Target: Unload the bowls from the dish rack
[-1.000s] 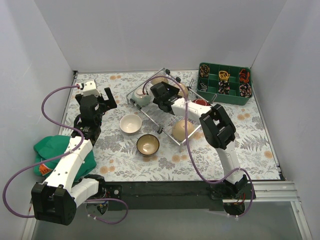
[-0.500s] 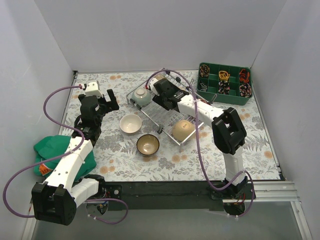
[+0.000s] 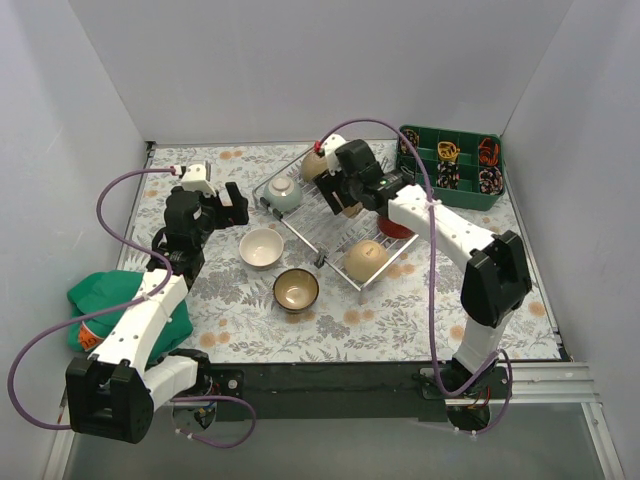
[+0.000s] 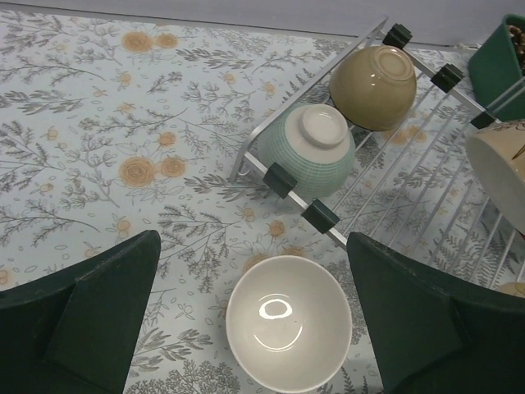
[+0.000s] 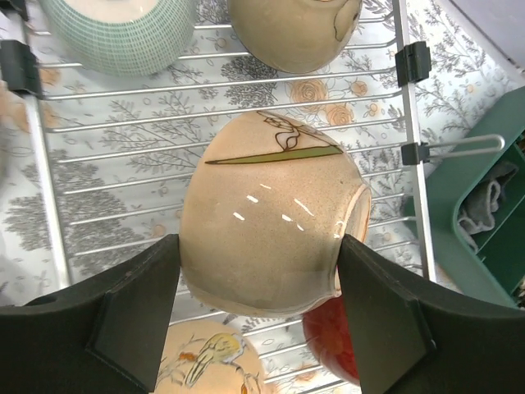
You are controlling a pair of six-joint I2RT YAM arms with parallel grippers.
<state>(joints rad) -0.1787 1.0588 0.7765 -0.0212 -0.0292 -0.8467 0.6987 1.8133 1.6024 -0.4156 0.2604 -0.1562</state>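
Note:
The silver wire dish rack (image 3: 322, 226) lies mid-table. My right gripper (image 3: 347, 190) is shut on a beige bowl with a leaf drawing (image 5: 267, 238) and holds it tilted above the rack (image 5: 107, 180). Still in the rack are a celadon green bowl (image 3: 284, 193), a tan bowl (image 3: 316, 165), a red bowl (image 3: 400, 224) and a cream bird-painted bowl (image 3: 365, 260). A white bowl (image 3: 262, 247) and a brown bowl (image 3: 296, 289) stand upright on the table. My left gripper (image 3: 235, 204) is open and empty above the white bowl (image 4: 289, 332).
A green compartmented tray (image 3: 450, 165) of small items stands at the back right, close to the rack. A green cloth (image 3: 110, 300) lies at the left edge. White walls enclose the floral table mat (image 3: 300, 335).
My right gripper has risen and turned over the rack with the beige bowl in it. My left gripper has shifted slightly right, toward the rack.

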